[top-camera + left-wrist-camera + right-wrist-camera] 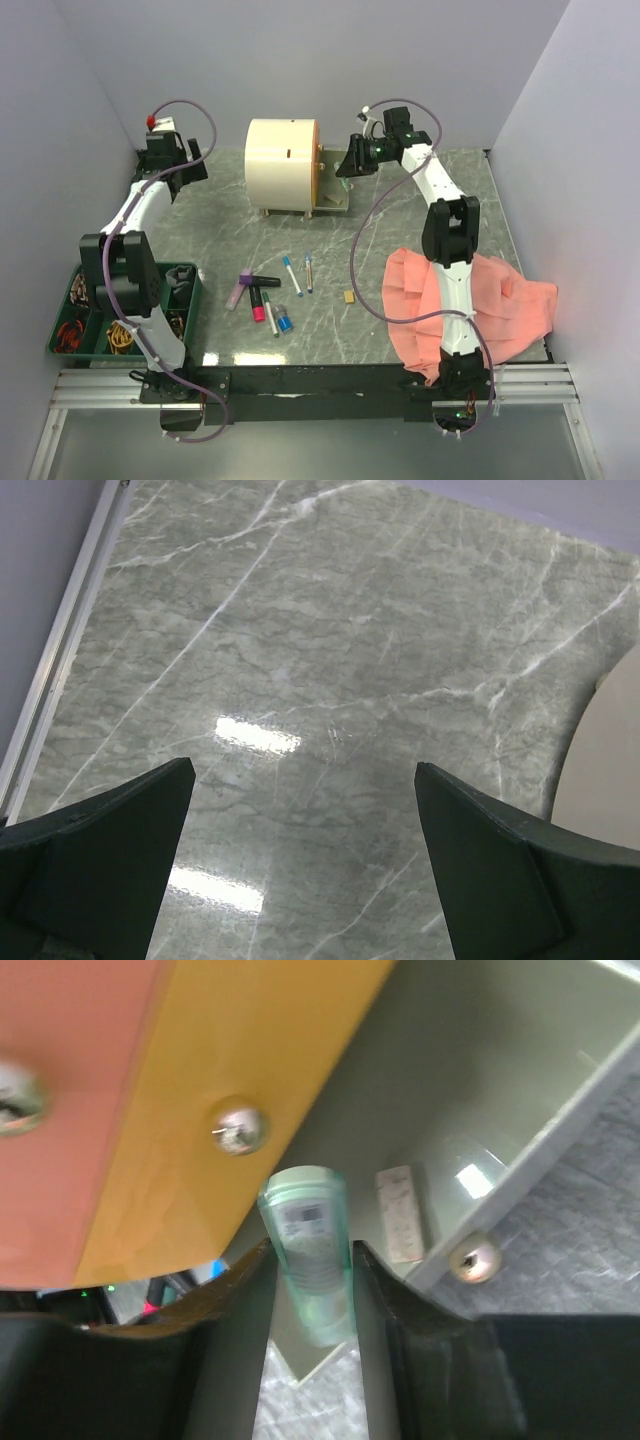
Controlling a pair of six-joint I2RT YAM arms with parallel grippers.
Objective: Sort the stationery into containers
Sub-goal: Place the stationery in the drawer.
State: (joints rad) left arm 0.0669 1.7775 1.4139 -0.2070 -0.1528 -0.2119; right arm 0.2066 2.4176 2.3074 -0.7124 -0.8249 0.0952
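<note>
Bare bench (pixel 220 215) lies free left of the cream cabinet (pixel 282 165), beneath the left tool (pixel 305 770), fingers spread. At the cabinet's right, a yellow drawer front (pixel 220 1050) and knob (pixel 238 1127) crowd the right tool (pixel 312 1250), clamped on a green piece (pixel 305 1215), above the open drawer (pixel 520 1080).

Bright overhead light is falling evenly. Glare is shining on the desk (pixel 258 735) just ahead of the left hand (pixel 303 775). The green piece (pixel 303 1215) in the right hand (pixel 310 1260) is showing blurred.
</note>
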